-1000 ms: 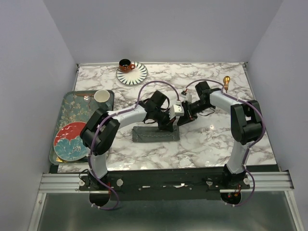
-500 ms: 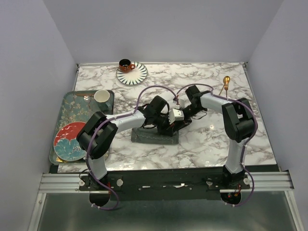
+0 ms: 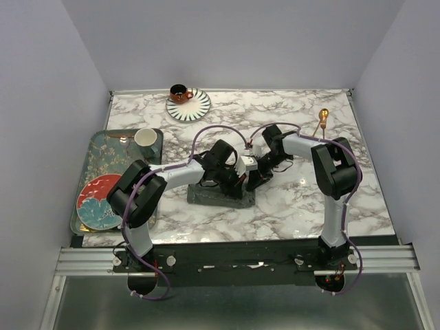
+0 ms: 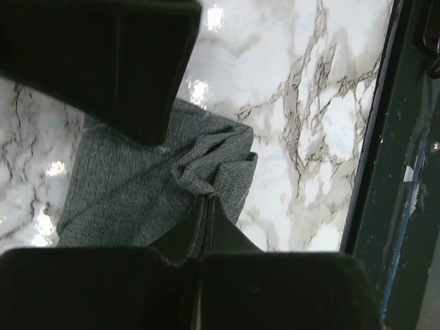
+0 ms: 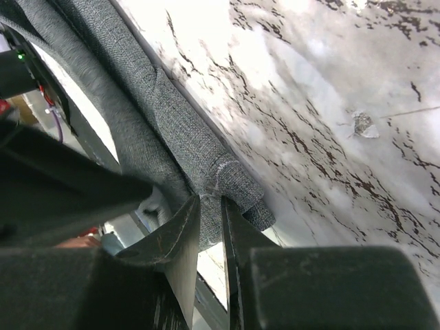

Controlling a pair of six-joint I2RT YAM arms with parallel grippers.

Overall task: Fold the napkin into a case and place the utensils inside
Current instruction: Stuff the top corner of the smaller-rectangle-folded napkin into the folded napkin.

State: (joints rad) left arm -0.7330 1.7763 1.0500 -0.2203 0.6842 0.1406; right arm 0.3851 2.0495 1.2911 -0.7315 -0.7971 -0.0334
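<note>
The dark grey napkin [image 3: 206, 197] lies folded into a long narrow strip on the marble, in front of both arms. My left gripper [image 3: 239, 184] is at its right end, shut on a bunched fold of the cloth [image 4: 213, 161]. Coming in from the right, my right gripper [image 3: 253, 180] is at the rolled end of the napkin [image 5: 237, 182], its narrow jaws still slightly open. Two gold utensils lie at the back right of the table, far from both grippers. The top view hides the napkin's right end under the wrists.
An orange cup on a striped saucer [image 3: 188, 103] stands at the back. A patterned tray [image 3: 89, 161] on the left carries a white cup [image 3: 145, 137] and a red and blue plate [image 3: 101, 201]. The table's dark front edge [image 4: 399, 137] runs close to the napkin's end.
My right arm has swung left and down to the napkin's right end and closed a little. The left gripper has shifted slightly left, still on the cloth.
</note>
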